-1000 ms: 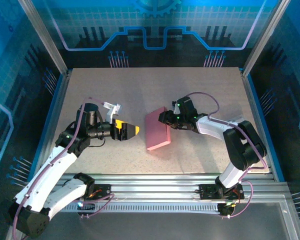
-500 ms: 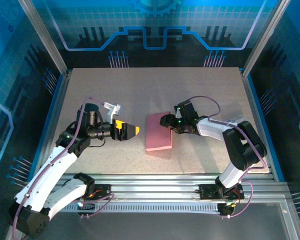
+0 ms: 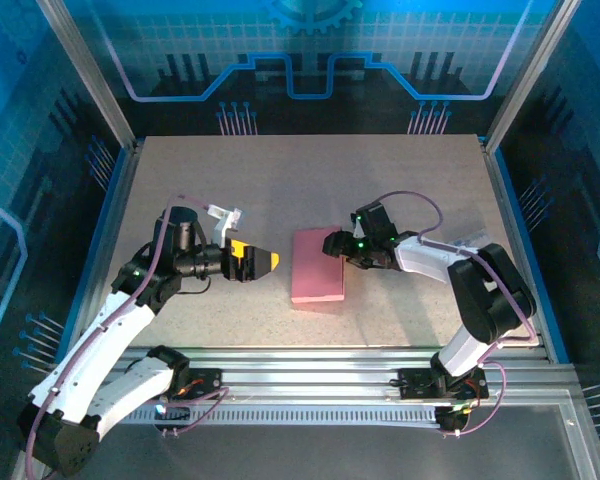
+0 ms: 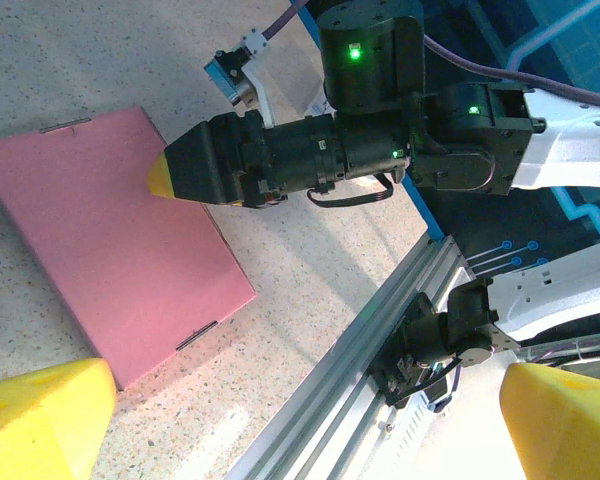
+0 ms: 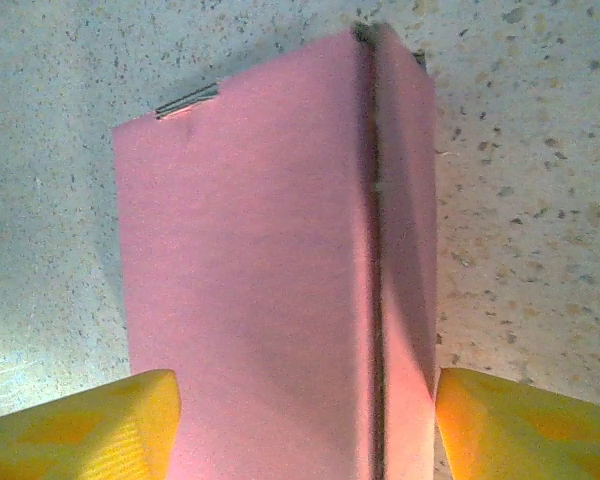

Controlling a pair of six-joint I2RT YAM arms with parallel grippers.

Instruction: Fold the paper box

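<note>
From above, the paper box (image 3: 317, 268) lay flat near the middle of the tabletop (image 3: 280, 180), somewhat toward its near edge. The left gripper (image 3: 268, 262) stood just left of it, and the right gripper (image 3: 331, 243) was at its far right corner. The left wrist view showed that arm's yellow fingers (image 4: 40, 415) spread wide, holding nothing. In the right wrist view, the fingers (image 5: 90, 430) flanked the box's end; I could not tell whether they pressed it.

A robotics lab test cell: a speckled beige table (image 3: 280, 170) fenced by silver aluminium frame posts (image 3: 85, 70) and blue-lit clear wall panels (image 3: 310, 40) printed with circuit graphics, two white-and-black robot arms (image 3: 100, 335) bolted to a slotted metal rail (image 3: 310, 370).
</note>
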